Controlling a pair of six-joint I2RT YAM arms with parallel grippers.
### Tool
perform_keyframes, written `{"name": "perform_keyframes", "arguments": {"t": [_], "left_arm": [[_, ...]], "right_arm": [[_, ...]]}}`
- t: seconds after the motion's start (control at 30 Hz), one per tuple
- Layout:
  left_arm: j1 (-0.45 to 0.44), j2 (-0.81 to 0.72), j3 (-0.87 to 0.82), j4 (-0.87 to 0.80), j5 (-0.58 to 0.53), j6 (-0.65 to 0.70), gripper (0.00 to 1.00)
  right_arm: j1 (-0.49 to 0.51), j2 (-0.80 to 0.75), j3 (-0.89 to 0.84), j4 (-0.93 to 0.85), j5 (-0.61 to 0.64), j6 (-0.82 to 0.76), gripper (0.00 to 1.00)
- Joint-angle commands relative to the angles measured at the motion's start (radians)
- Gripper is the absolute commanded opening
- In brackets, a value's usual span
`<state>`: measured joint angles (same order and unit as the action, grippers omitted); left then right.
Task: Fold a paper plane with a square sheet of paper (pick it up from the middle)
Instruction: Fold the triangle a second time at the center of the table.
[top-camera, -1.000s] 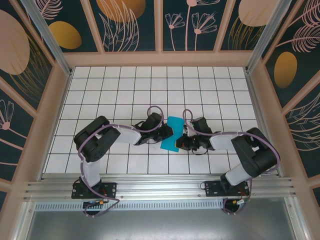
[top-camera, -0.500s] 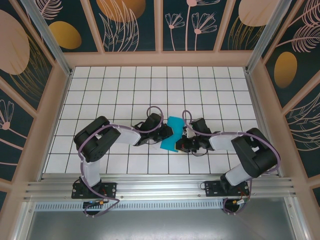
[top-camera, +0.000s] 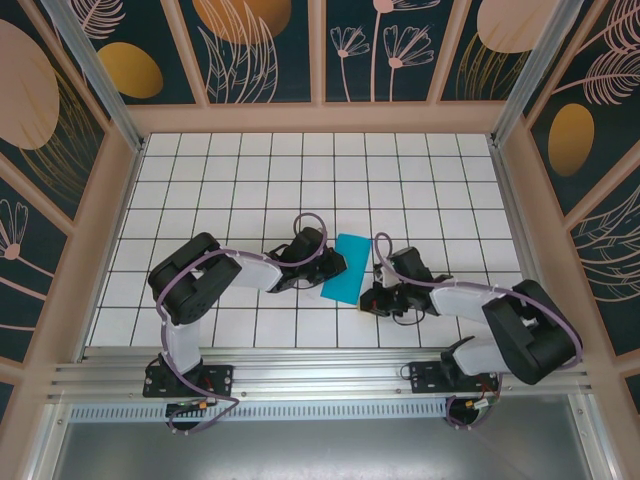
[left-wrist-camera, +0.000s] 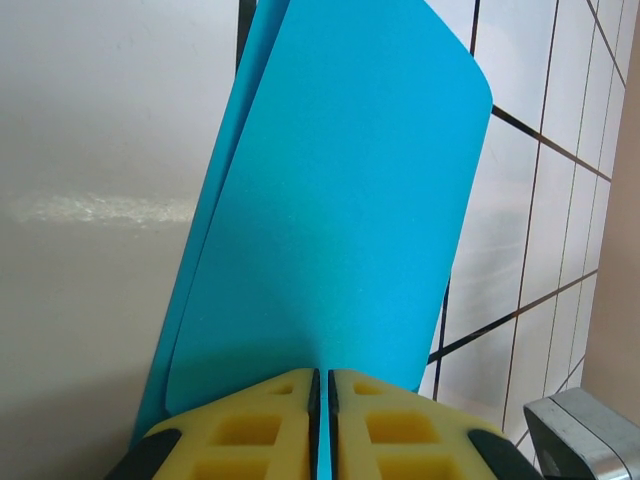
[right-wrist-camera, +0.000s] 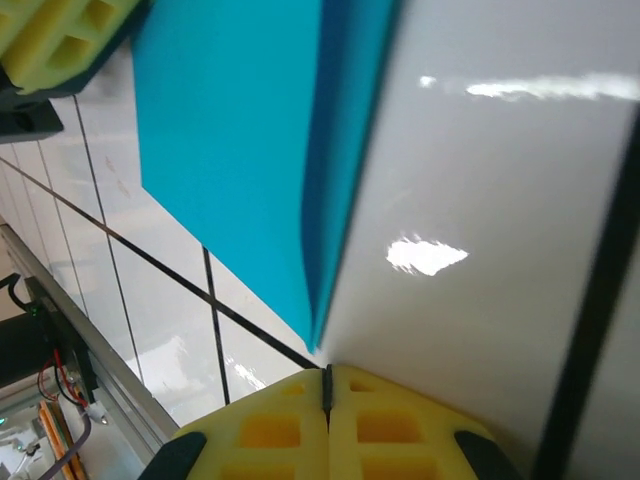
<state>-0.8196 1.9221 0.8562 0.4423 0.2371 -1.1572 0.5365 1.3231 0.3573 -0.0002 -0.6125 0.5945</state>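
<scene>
The square sheet of paper (top-camera: 343, 268) is teal-blue and folded double into a narrow strip near the middle of the tiled floor. In the left wrist view the sheet of paper (left-wrist-camera: 330, 200) stands out from my left gripper (left-wrist-camera: 322, 372), which rests part open on top of it, with both layers curving away. From above, the left gripper (top-camera: 324, 270) is at the strip's left side. My right gripper (top-camera: 368, 298) is shut and holds nothing. It sits just off the strip's near right corner. In the right wrist view the paper (right-wrist-camera: 240, 140) ends a little short of the right gripper (right-wrist-camera: 327, 370). The paper plane is out of view.
The white tiled floor (top-camera: 250, 180) is ringed by a wooden frame with patterned walls. An aluminium rail (top-camera: 320, 375) runs along the near edge. The left gripper's yellow pads (right-wrist-camera: 50, 35) show in the top left corner of the right wrist view.
My right gripper has drawn back from the paper toward the near right, and its arm has swung right. The left gripper stays resting on the sheet.
</scene>
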Motion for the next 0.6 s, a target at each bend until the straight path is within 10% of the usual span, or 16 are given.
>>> {"name": "perform_keyframes", "arguments": {"t": [0.0, 0.57], "left_arm": [[0.001, 0.0, -0.022, -0.059, -0.021, 0.017, 0.18], [0.001, -0.065, 0.111, -0.189, -0.014, 0.102, 0.26]], "right_arm": [[-0.006, -0.071, 0.015, -0.092, 0.037, 0.004, 0.09], [-0.115, 0.075, 0.146, 0.105, 0.062, 0.086, 0.43]]}}
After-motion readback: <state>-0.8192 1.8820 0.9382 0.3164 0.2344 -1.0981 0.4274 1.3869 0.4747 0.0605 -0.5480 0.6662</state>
